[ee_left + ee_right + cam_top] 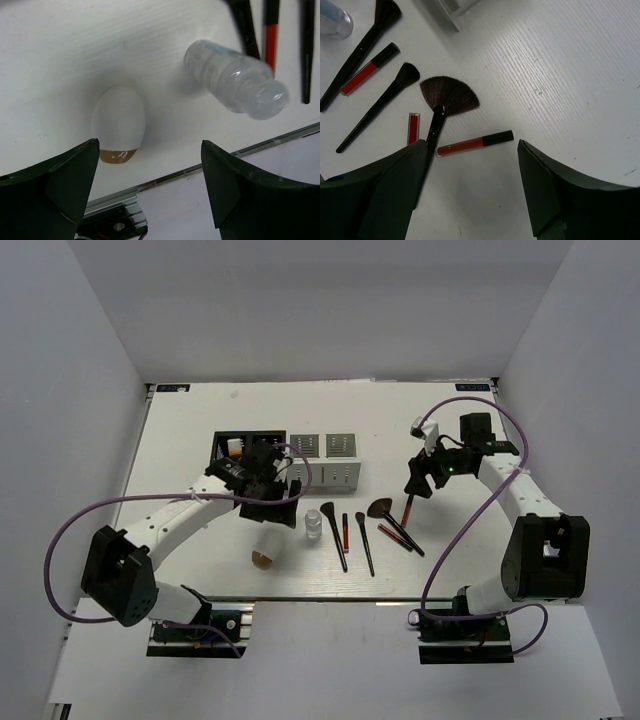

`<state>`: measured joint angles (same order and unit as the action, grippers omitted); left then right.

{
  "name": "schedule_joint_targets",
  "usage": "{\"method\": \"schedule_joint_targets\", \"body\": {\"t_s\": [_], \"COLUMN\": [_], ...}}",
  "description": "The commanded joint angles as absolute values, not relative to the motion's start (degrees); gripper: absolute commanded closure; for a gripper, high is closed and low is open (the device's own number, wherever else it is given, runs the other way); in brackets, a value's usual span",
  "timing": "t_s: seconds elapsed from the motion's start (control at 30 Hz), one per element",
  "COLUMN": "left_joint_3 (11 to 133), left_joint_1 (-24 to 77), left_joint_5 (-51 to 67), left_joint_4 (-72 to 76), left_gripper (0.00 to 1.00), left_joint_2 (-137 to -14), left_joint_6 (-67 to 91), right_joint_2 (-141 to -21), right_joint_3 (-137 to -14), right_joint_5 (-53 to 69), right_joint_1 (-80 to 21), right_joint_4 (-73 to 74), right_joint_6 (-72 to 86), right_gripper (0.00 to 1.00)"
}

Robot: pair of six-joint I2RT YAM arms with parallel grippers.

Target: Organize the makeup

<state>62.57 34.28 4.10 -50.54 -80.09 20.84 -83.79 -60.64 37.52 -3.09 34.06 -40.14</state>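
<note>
The white oval with a tan end (263, 545) lies near the table's front edge, and the small clear bottle (314, 523) lies right of it. Black brushes (337, 538) and thin red sticks (345, 530) lie side by side further right, with a fan brush (383, 510). An orange tube (234, 448) sits in the black box (262, 437). My left gripper (265, 498) is open and empty above the oval (119, 122) and the bottle (235, 80). My right gripper (418, 486) is open and empty over a red stick (475, 142) and the fan brush (449, 95).
White slotted organizer boxes (338, 475) stand behind the makeup, next to the black box. The table's front edge and rail (200, 167) run just below the oval. A purple cable loops from each arm.
</note>
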Motion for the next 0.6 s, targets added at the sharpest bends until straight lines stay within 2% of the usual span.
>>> {"method": "schedule_joint_targets", "body": {"t_s": [0.0,0.2,0.57], "left_joint_3": [58.8,51.0,48.3], "left_joint_1": [35.2,36.6,37.1], "left_joint_5": [0.9,-0.8,-3.7], "left_joint_4": [-48.7,-42.9,-40.3], "left_gripper": [0.08,0.07,0.07], "left_joint_2": [-76.6,-73.9,-80.0], "left_joint_6": [20.7,21.7,24.7], "right_joint_2": [-82.5,-82.7,-83.0], "right_joint_3": [-61.1,-60.5,-59.4], "right_joint_5": [36.8,36.2,36.1], "right_joint_1": [-3.2,-3.1,-3.0], "right_joint_4": [35.0,34.5,33.5], "right_joint_6": [-41.1,-40.9,-40.5], "right_gripper": [0.21,0.21,0.21]}}
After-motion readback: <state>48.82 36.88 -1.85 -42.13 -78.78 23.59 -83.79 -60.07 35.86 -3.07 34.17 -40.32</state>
